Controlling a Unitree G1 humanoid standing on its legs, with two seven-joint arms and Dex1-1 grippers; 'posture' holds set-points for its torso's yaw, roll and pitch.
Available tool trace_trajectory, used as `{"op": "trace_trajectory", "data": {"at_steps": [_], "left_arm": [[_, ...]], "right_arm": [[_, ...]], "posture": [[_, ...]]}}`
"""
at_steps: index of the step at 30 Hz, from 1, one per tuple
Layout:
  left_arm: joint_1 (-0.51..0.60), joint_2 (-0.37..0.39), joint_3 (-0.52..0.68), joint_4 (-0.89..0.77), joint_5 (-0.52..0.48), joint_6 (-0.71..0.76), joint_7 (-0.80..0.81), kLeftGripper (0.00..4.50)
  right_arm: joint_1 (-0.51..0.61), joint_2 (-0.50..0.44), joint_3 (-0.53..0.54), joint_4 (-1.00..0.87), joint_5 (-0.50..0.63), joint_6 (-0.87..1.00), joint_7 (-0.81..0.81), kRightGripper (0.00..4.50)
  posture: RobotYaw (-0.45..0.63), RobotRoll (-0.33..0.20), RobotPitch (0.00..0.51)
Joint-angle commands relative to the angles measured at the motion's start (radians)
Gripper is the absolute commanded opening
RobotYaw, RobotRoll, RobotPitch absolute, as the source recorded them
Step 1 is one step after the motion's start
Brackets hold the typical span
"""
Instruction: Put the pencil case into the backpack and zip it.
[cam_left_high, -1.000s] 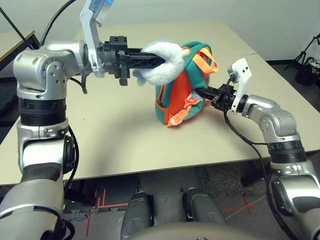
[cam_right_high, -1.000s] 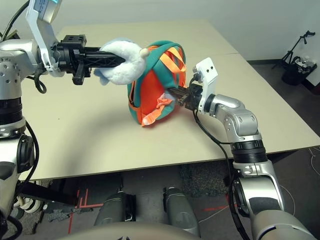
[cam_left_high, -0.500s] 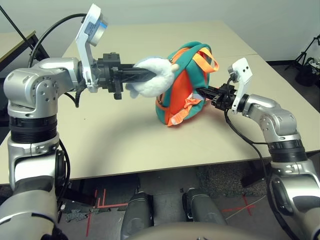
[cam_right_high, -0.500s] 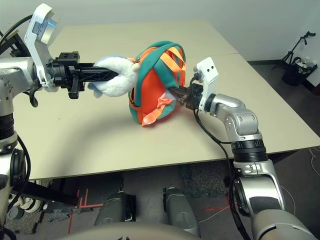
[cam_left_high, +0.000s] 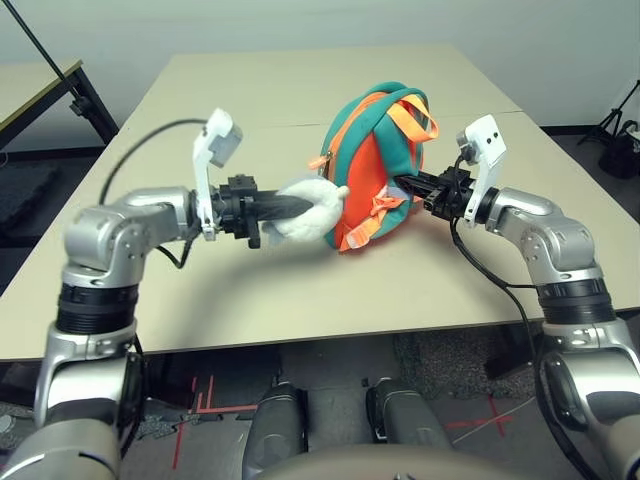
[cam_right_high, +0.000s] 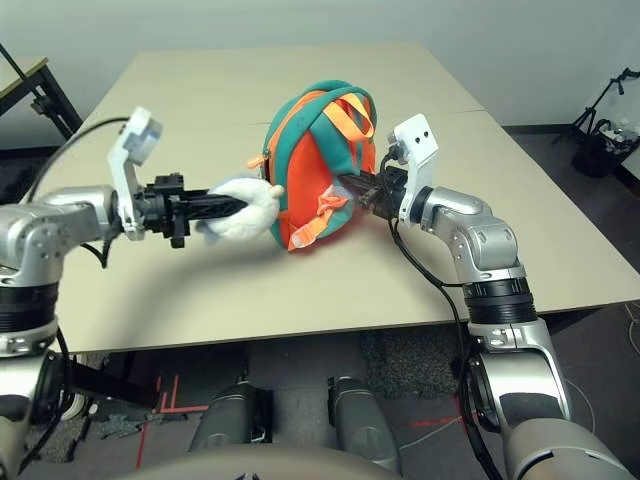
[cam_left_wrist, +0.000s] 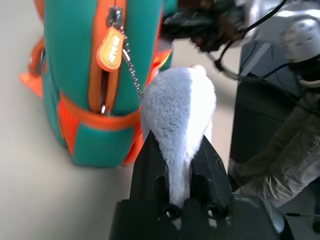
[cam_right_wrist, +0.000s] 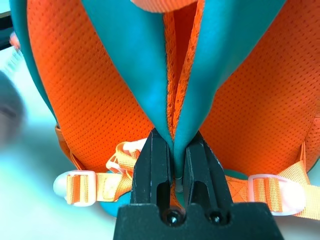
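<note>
Two head views look forward and down from above the table (cam_left_high: 300, 290), a stereo pair offset sideways, both taking in the backpack (cam_left_high: 375, 165), plush toy (cam_left_high: 305, 210) and both forearms. Left wrist view looks along its own jaws, very near, at the plush toy and the backpack's zip side, with the other arm behind. Right wrist view looks along its jaws, pressed close to the backpack's strap side, so all four views share the backpack.
</note>
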Motion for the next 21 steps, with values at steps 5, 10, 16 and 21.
{"op": "trace_trajectory", "data": {"at_steps": [5, 10, 16, 21], "left_arm": [[0.053, -0.039, -0.066, 0.091, 0.057, -0.053, 0.008, 0.16], [0.061, -0.051, -0.068, 0.103, 0.065, -0.062, 0.012, 0.16], [0.059, -0.047, -0.024, 0.092, 0.024, -0.036, 0.004, 0.51], [0.079, 0.017, 0.029, 0.050, -0.060, 0.035, -0.063, 2.42]], "right_arm": [[-0.005, -0.008, -0.020, -0.018, 0.004, 0.000, -0.006, 0.05], [0.001, -0.009, -0.020, -0.023, 0.006, 0.001, -0.006, 0.05], [0.008, -0.017, -0.013, -0.032, 0.012, 0.003, 0.015, 0.05], [0.029, -0.050, 0.011, -0.070, 0.024, 0.022, 0.082, 0.05]], "posture": [[-0.11, 0.000, 0.000], [-0.12, 0.000, 0.000], [-0.11, 0.000, 0.000], [-0.11, 0.000, 0.000]]}}
